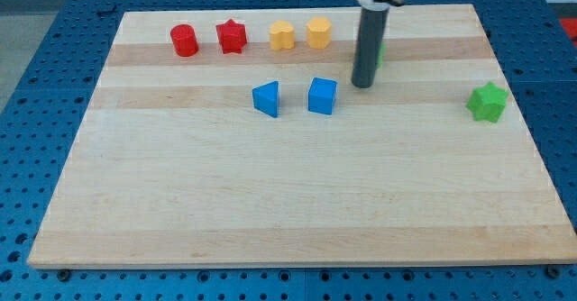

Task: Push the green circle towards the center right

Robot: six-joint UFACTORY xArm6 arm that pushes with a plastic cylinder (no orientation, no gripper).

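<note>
On the bench (297, 202), from the view's left: a red cylinder (184, 41), a red star (232, 36), two yellow blocks (282, 35) (317, 31), a blue triangle (266, 98) and a blue cube (322, 95). My tip (362, 86) rests just right of the cube. The green circle (381, 52) is almost hidden behind the rod — only a sliver shows. No claw here, just the rod. The circle is probably light, stiff and quick to slide, so press its left face squarely. A green star (488, 102) sits far right.

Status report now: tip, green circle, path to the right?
Tip down beside green circle, mostly hidden behind rod. Green star sits at centre right.
</note>
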